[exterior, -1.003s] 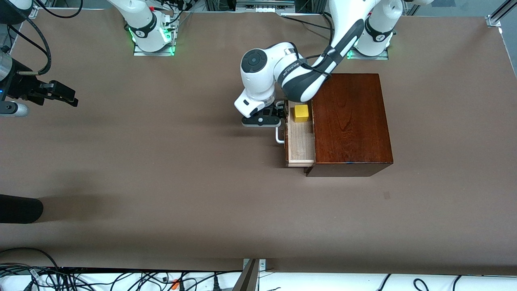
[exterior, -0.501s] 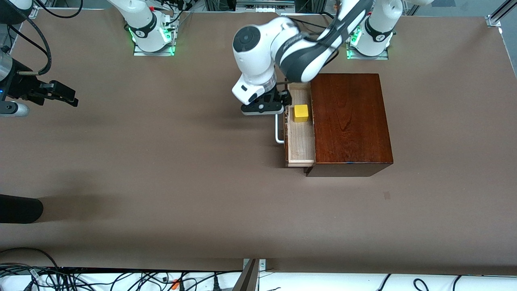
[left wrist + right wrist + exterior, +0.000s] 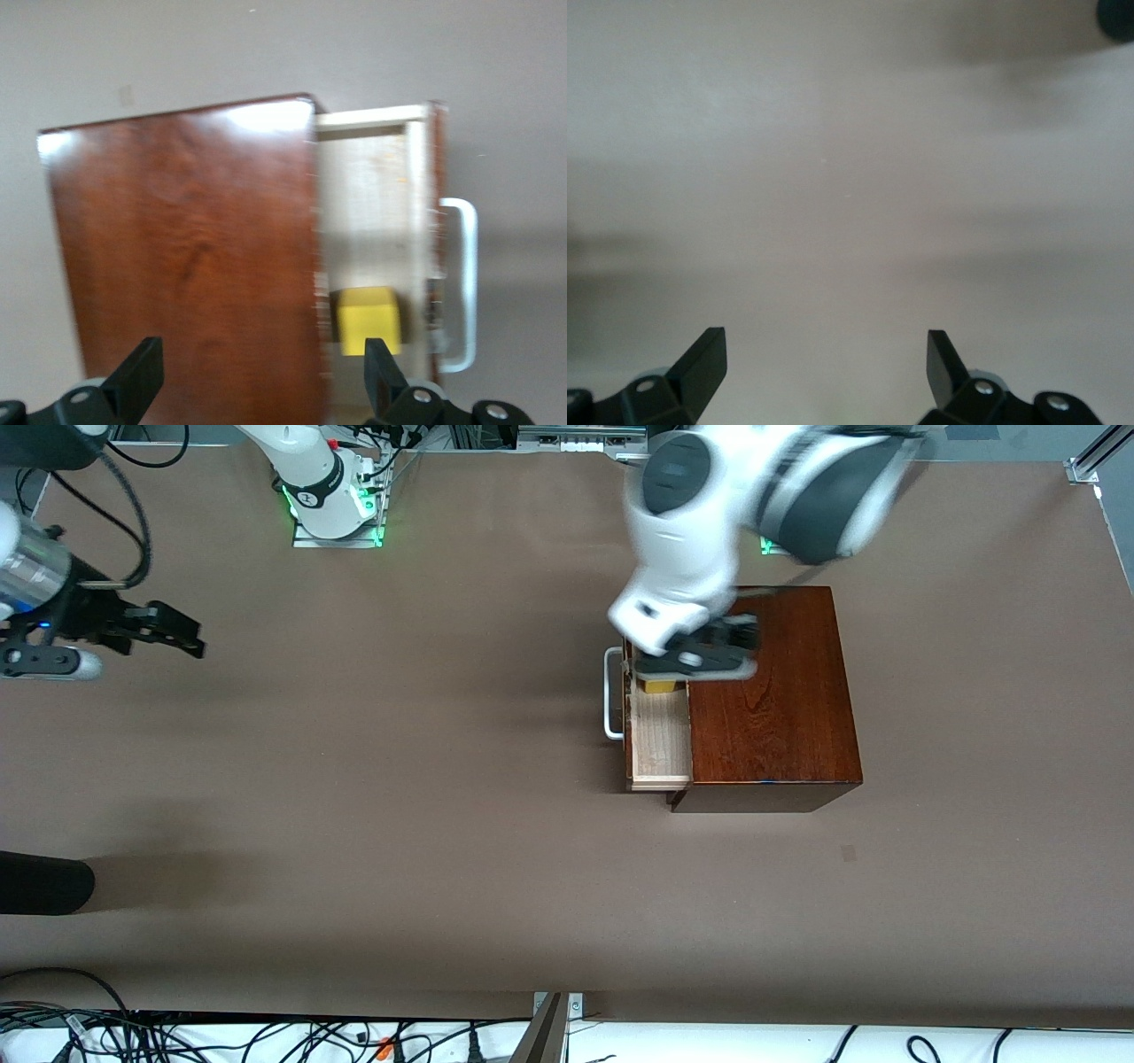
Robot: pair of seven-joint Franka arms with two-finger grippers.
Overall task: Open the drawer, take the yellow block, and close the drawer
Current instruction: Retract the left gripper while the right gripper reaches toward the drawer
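**A:** Brown table (image 3: 354, 824) from edge to edge, cables along the near edge, both arm bases lit green along the top. What's changed?

**B:** Plenty! A second ago the left tool (image 3: 700, 657) sat low just beside the white handle (image 3: 611, 693), off the drawer front. Now it has swung up and across, and it hangs over the seam where the open drawer (image 3: 660, 735) meets the dark wooden box (image 3: 771, 708), blurred with motion.

**A:** And its fingers?

**B:** Spread wide in the left wrist view, one black fingertip (image 3: 137, 372) over the box lid, the other over the drawer, nothing between them.

**A:** Where's the yellow block (image 3: 370, 320)?

**B:** In the drawer, same spot as before, at the end farther from the front camera, on the pale tray floor. From the front only a sliver of yellow shows under the tool. The drawer stands pulled out as far as it did a second ago.

**A:** The other arm?

**B:** The right tool (image 3: 164, 636) waits in the air over the table at the right arm's end, having drifted a little toward the middle. Its fingers stand wide apart, empty, bare table below them.

**A:** Any writing to read?

**B:** None I can make out; the lettering on the left arm's shell is smeared now.
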